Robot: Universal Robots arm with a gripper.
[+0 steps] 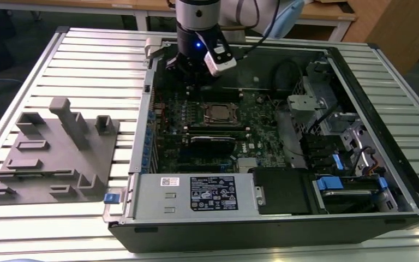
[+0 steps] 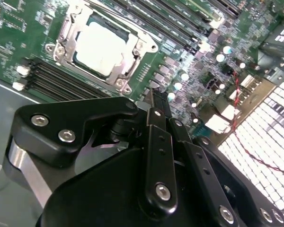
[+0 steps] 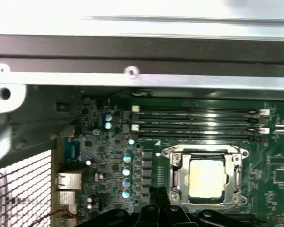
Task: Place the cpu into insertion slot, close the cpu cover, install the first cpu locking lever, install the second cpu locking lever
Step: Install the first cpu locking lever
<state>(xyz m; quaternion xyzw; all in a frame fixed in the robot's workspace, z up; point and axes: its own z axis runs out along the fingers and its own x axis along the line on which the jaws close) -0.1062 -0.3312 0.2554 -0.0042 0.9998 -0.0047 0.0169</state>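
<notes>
1. Gripper (image 2: 158, 101) right up close in the second wrist view: black fingers (image 2: 159, 142) clenched tip to tip, with nothing between them.
2. Just ahead of those fingertips and lower down, there's the cpu (image 3: 207, 177). Its pale top faces up and it's already seated in the insertion slot (image 1: 220, 113) on the green circuit board (image 3: 274, 175).
3. The cpu cover (image 3: 176, 175) looks folded down flat around it, and the chip shows through the window.
4. So my read is you're on lever work. 1 locking lever (image 2: 144, 43) runs along the cover's edge, off to the side of the fingertips. I cannot tell whether it's hooked under its catch.
5. To do this well, I'd say use the clenched tips as 1 blunt pusher. Meet the lever near its free end, never the frame or the chip. Press down first, then sideways under the catch, in 1 smooth sweep.
6. Go gently: thin wire like that will likely spring back if the tips slip.
7. Mind the memory slots (image 3: 194, 120), beyond the socket from the fingertips. You'll want your approach clear of them.
</notes>
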